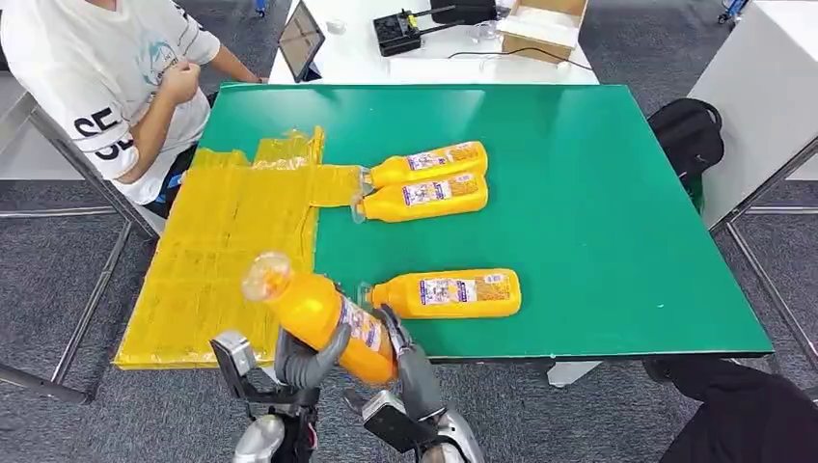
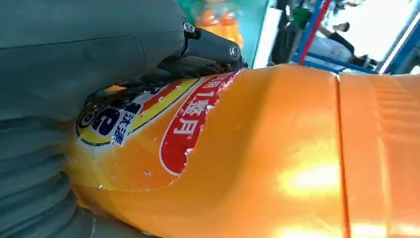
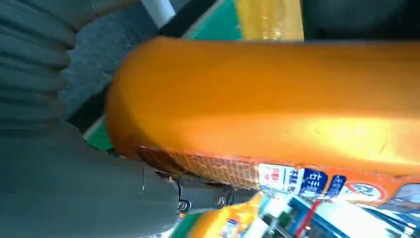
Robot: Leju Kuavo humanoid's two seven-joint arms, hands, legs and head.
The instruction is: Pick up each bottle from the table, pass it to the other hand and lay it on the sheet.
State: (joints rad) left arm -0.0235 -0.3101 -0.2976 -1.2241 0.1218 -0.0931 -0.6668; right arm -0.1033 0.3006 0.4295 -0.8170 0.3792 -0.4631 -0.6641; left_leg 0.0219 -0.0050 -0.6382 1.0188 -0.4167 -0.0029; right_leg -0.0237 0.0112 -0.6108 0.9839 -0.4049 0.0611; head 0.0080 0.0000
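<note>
1. Both hands, left hand (image 1: pixel 307 359) and right hand (image 1: pixel 410 362), grip the held bottle (image 1: pixel 323 316) just off the table's (image 1: pixel 598 222) near edge.
2. Judgement: free the right only once the left holds firm.
3. Yellow sheet (image 1: pixel 222 251) lies on the table's left; three bottles wait beyond.

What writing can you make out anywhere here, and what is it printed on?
"用1整月": white characters on the red patch of the label of the held bottle, left wrist view.
"SE": large black letters, partly cut off, on the person's white shirt, head view.
Held bottle's label, right wrist view: small Chinese characters, mostly too blurred to read.
Labels on the three bottles lying on the table: too small to read.
</note>
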